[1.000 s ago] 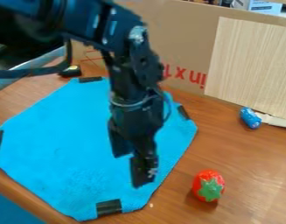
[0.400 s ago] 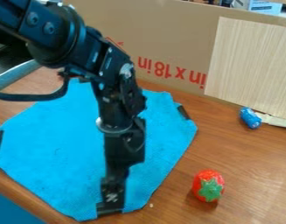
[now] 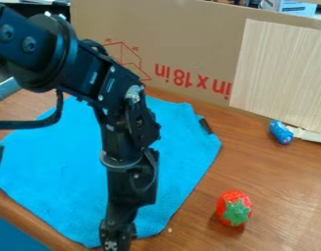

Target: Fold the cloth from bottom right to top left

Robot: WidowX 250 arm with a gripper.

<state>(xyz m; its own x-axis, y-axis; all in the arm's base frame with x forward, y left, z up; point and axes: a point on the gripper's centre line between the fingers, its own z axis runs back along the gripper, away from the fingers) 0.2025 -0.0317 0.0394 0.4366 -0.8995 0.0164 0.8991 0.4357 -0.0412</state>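
One black metal gripper [image 3: 117, 238] hangs upright over the bottom edge of the bright blue fabric cloth [image 3: 61, 171], its tip running down to the view's lower border; whether it is spread, pressed together or pinching fabric, I cannot tell. Unfolded, the cloth lies on the brown wooden table [image 3: 274, 171], its middle and part of its bottom edge hidden by the black jointed arm [image 3: 126, 132]. Right of the cloth sits a red toy strawberry with green leaves [image 3: 234, 208], apart from it.
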